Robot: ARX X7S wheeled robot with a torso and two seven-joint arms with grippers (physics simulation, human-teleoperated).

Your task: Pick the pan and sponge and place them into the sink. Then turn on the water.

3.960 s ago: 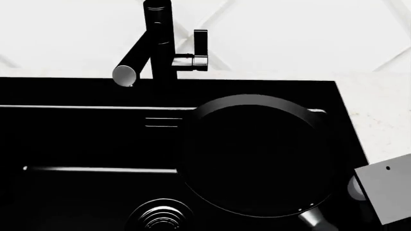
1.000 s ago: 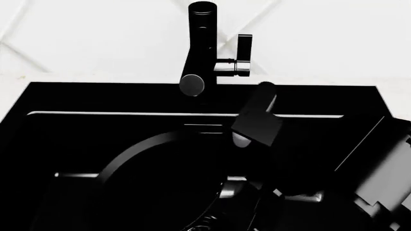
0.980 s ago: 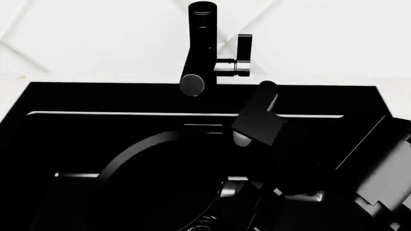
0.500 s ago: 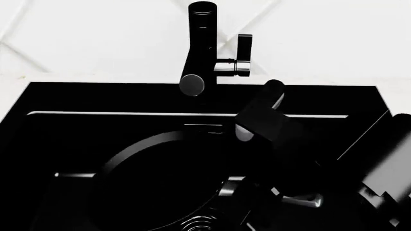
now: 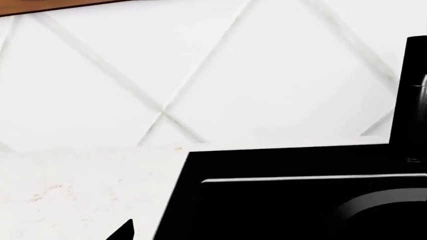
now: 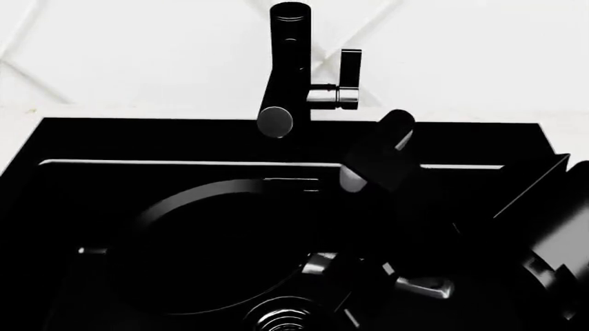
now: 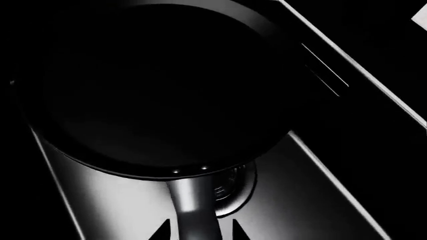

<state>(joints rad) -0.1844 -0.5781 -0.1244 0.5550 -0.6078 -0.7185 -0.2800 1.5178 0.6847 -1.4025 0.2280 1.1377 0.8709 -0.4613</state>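
One arm is plain in the head view: the right arm slants in from about 4 o'clock, dark and boxy, its right hand (image 6: 354,286) low over the sink (image 6: 110,141), fingertips pinched on the grey handle of the pan (image 6: 221,248). The right wrist view shows that handle (image 7: 197,210) running between two fingertips. Round, shallow and matte black with a raised rim, the pan lies inside the glossy stepped basin, above the ringed drain (image 6: 285,318). At 12 o'clock stands the cylindrical black faucet (image 6: 287,62) with its silver-jointed lever (image 6: 345,79). White speckled tabletop (image 5: 80,185) borders the sink. I cannot tell how the left hand stands. No writing shows.
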